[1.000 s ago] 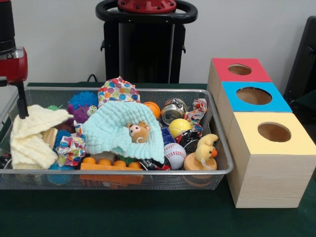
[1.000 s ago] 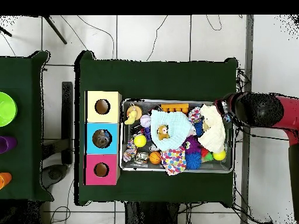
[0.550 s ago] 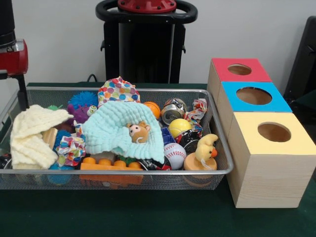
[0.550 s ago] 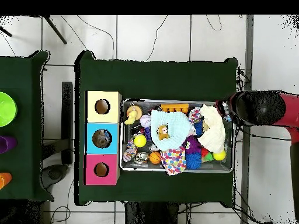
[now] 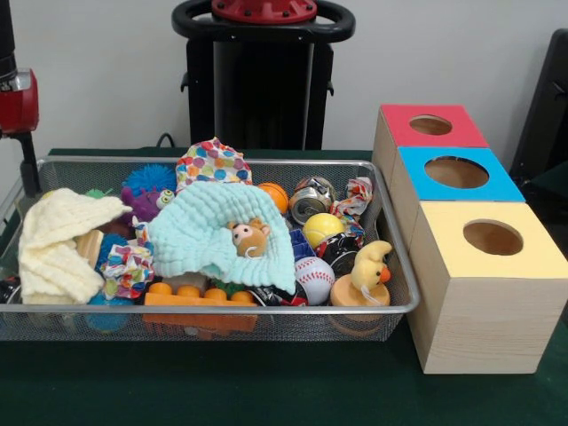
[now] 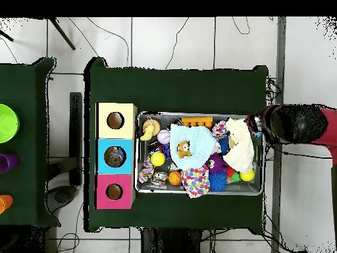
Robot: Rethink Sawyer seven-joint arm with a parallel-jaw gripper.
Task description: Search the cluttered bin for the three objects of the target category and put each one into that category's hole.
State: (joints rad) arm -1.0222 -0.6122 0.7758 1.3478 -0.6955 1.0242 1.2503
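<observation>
My gripper (image 5: 29, 173) risen off cream cloth (image 5: 58, 240), drawn back toward left edge of wire bin (image 5: 222, 309). My arm (image 6: 296, 123) pulled outward past bin's end. Cloth no longer touched.

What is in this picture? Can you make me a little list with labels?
bin: wire basket full of toys and cloths
cloths: mint one in the middle, cream one at one end
balls: baseball, yellow ball, orange ball
boxes: red, blue, yellow, each with a round hole on top
gripper: at the basket's cream-cloth end, holding nothing that I can see
</observation>
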